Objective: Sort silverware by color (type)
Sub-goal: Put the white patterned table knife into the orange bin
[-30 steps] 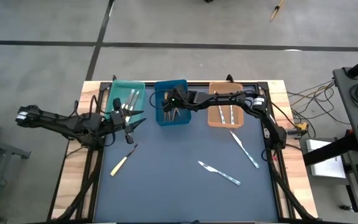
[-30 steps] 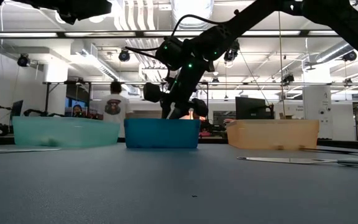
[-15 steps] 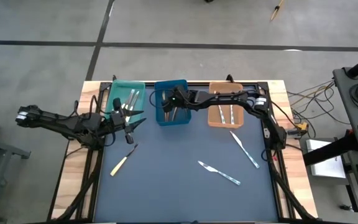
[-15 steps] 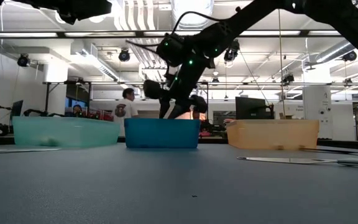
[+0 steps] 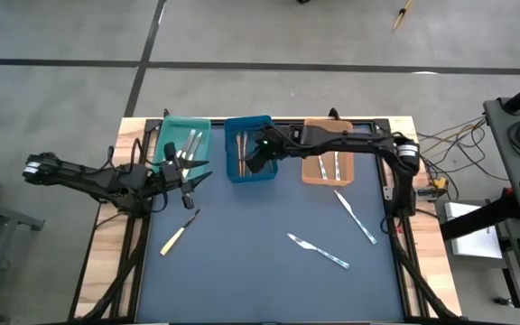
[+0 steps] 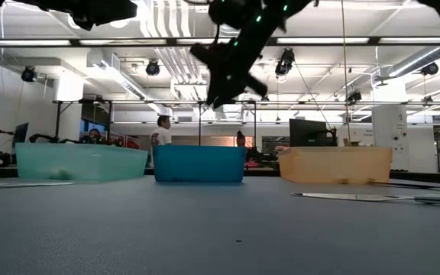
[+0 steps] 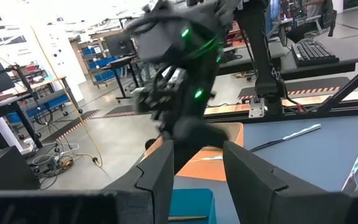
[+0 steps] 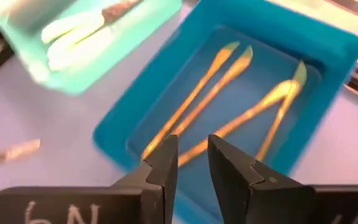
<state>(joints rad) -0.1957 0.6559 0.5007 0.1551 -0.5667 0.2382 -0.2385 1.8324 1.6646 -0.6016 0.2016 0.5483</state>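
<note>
My right gripper (image 5: 254, 164) (image 6: 221, 93) (image 8: 191, 155) is open and holds nothing; it hangs above the blue tray (image 5: 233, 176) (image 6: 198, 164) (image 8: 347, 43), where several tan wooden pieces (image 8: 216, 87) lie flat. My left gripper (image 5: 195, 188) (image 7: 197, 165) waits open near the teal tray (image 5: 171, 126) (image 8: 89, 71), which holds cream-handled pieces (image 5: 190, 144) (image 8: 79, 34). The orange tray (image 5: 310, 176) (image 6: 334, 164) holds blue-handled silver pieces (image 5: 329, 164). Flat on the table lie a cream-handled knife (image 5: 177, 236) (image 8: 17, 151) and two blue-handled pieces (image 5: 319, 251) (image 5: 355, 217).
The three trays stand in a row along the table's far edge. The dark mat (image 5: 260, 280) spreads in front of them, with the loose pieces on its left and right middle. A person (image 6: 159, 130) stands in the room behind the table.
My right gripper has risen from inside the blue tray to well above its rim and has drifted a little toward the near edge. The wooden pieces have stayed in the tray. The person in the background has walked to the right.
</note>
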